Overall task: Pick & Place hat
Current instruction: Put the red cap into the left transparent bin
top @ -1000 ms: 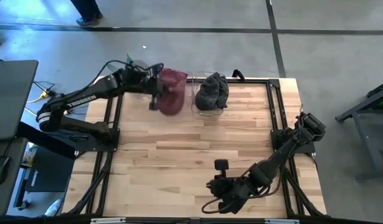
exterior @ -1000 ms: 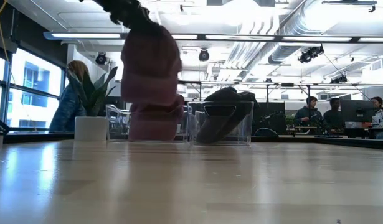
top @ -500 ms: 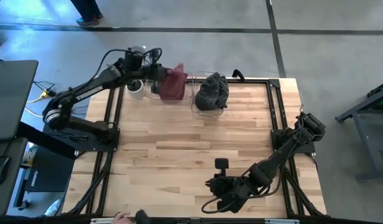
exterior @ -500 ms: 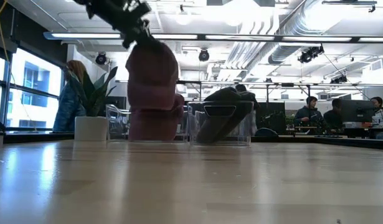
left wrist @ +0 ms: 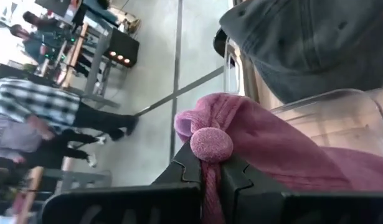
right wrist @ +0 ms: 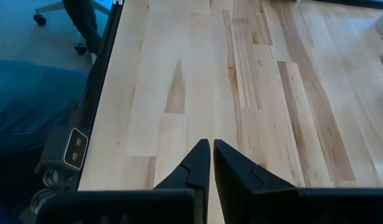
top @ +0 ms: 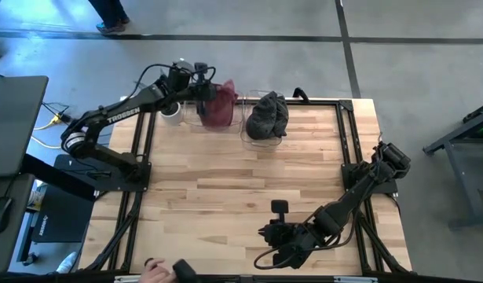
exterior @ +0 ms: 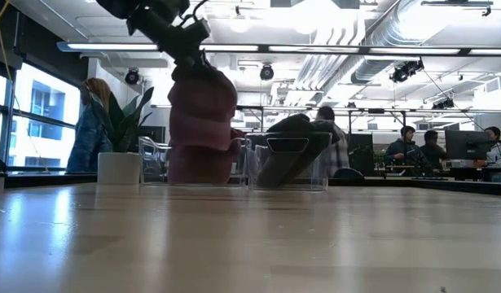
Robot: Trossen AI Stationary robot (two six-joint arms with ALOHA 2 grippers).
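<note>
My left hand (left wrist: 213, 180) is pinched tight on the maroon hat (left wrist: 272, 149), its two dark fingers (left wrist: 185, 171) closed on the fabric just below the round pompom (left wrist: 211, 144). The hat's body spreads away from my grip and lies against the curved wall of a clear bin (left wrist: 340, 115). Beyond that sits a grey hat (left wrist: 316, 43). Farther out, past my fingers, a person in a checked shirt (left wrist: 35, 106) stands on the grey floor (left wrist: 154, 56).

Both arms are dark, near-black jointed tubes, and the left arm (top: 115, 114) carries white TROSSEN lettering along its long link, with thin black cables looping off its wrist. The right arm (top: 359, 192) shows chunky black joint housings, and its fingers (right wrist: 194, 163) are matte black, angular, with stepped notches.
</note>
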